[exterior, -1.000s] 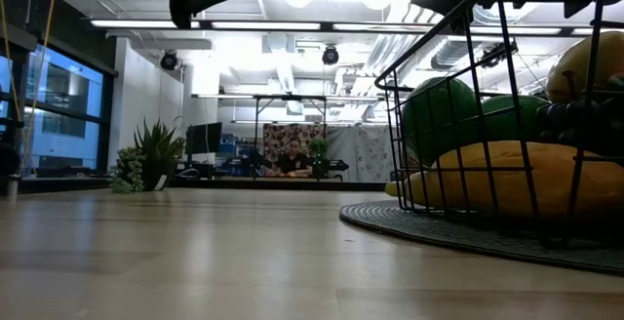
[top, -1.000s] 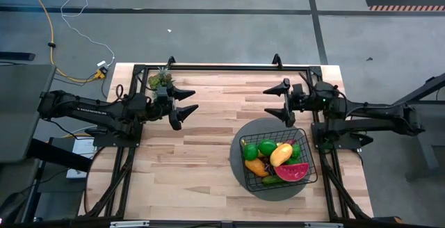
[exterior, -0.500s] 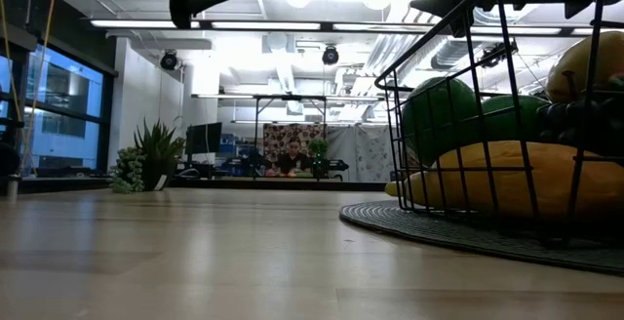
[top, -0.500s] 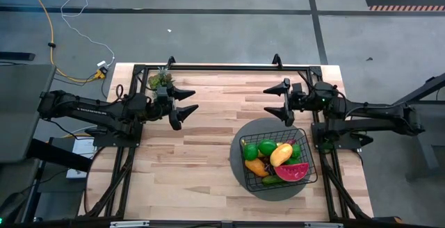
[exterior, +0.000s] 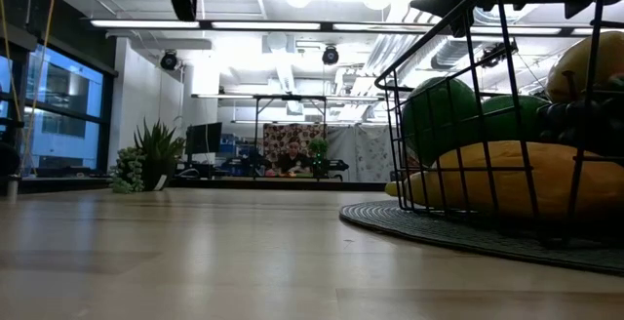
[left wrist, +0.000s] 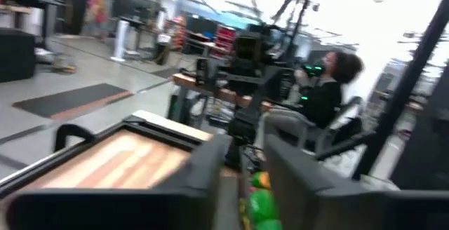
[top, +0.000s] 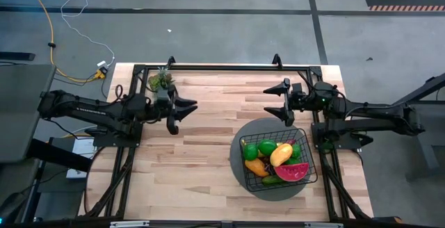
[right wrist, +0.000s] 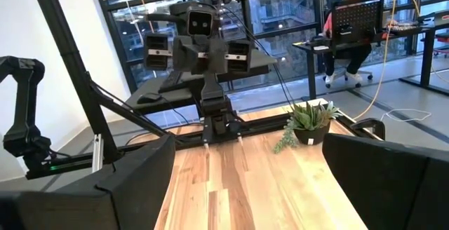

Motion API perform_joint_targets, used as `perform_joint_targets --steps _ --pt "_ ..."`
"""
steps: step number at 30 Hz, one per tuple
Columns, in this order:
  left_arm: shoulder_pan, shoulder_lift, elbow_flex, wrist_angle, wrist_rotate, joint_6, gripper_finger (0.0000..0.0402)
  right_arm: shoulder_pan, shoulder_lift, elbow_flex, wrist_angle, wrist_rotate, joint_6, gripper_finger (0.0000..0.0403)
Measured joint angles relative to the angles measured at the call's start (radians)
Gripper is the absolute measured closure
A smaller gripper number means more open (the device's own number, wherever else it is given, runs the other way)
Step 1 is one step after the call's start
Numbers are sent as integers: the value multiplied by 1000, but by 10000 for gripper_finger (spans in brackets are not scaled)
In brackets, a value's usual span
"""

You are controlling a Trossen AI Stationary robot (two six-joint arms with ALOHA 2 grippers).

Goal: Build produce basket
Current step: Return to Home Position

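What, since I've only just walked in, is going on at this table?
The black wire-mesh basket on the round grey mat already holds the toy produce, including green limes, a yellow mango and a red watermelon slice. Neither gripper visibly carries anything: the right gripper hangs open near the mat's far edge, and the left gripper is over the wooden table's left side.

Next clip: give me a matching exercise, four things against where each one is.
Things:
1. black wire-mesh basket
2. small green potted plant
3. red watermelon slice
4. right gripper

Places:
a. at a table corner, near the left gripper
b. inside the basket
c. raised and open, just outside the mat
d. on the round grey mat

Pairs: 1-d, 2-a, 3-b, 4-c
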Motion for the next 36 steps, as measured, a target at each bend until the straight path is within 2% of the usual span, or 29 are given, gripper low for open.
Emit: perform_joint_targets --steps 2,4,9,18,25,36 --pt "-9 0 0 0 37 -4 363 0 0 0 0 0 2 57" --pt "-20 -2 0 -3 69 -21 387 0 0 0 0 0 2 57" --pt "-39 -57 0 -70 62 0 398 0 0 0 0 0 2 57" --pt "24 -287 -5 -316 77 50 401 0 0 0 0 -1 7 57" --pt "72 -457 -160 -284 134 21 401 0 0 0 0 -1 30 57" --pt "82 -662 -416 -149 135 -107 401 0 0 0 -21 -3 90 57"
